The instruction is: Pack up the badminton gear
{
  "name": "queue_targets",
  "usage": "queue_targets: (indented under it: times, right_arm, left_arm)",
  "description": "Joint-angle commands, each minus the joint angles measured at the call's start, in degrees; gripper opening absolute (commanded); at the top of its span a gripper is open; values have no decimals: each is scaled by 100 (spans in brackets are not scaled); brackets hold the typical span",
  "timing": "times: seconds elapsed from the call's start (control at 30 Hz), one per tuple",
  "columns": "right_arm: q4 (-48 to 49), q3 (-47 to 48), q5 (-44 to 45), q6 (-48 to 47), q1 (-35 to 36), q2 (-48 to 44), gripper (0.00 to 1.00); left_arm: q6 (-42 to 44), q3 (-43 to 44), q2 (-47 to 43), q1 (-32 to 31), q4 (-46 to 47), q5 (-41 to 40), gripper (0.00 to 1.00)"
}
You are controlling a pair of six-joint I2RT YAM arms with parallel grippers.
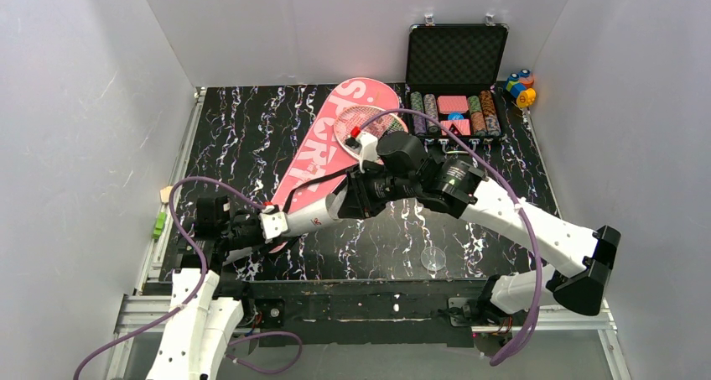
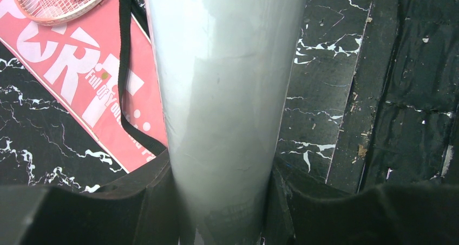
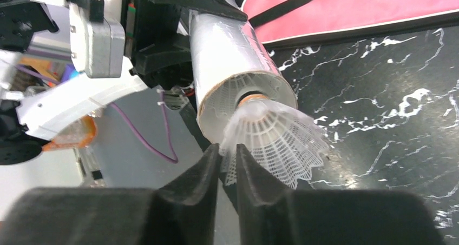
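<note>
The white tube (image 1: 314, 212) lies slanted above the table, and my left gripper (image 1: 251, 226) is shut round its middle. In the left wrist view the tube (image 2: 224, 93) fills the gap between the jaws of the left gripper (image 2: 222, 174). At the tube's open mouth (image 3: 227, 55) a white mesh shuttlecock (image 3: 281, 137) sits half in, cork first. The right gripper (image 3: 227, 156) pinches the skirt's edge between nearly closed fingers. Another shuttlecock's skirt shows inside the tube. The pink SPORT bag (image 1: 331, 141) lies behind, with a red-framed racket (image 1: 369, 122) on it.
An open black case of poker chips (image 1: 455, 78) stands at the back right, with small coloured toy blocks (image 1: 520, 88) beside it. A clear round cap (image 1: 433, 258) lies near the front edge. The bag's black strap (image 2: 127, 93) trails over the table. White walls close in three sides.
</note>
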Motion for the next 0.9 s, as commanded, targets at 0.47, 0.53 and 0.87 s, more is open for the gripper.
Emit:
queue_targets:
  times: [0.47,0.53,0.87]
  right_arm:
    - [979,-623,324,532,-404,-969,44]
    - [1088,-980,388,667,-606,-1203,45]
    - [1385,-1367,105,946,-738,-846,65]
  left_arm:
    - [-188,-35,-4,-8,-169,359,6]
    - [-206,-8,-3,-10,-174,381,6]
    - [-354,82,11,-3,-107,436,6]
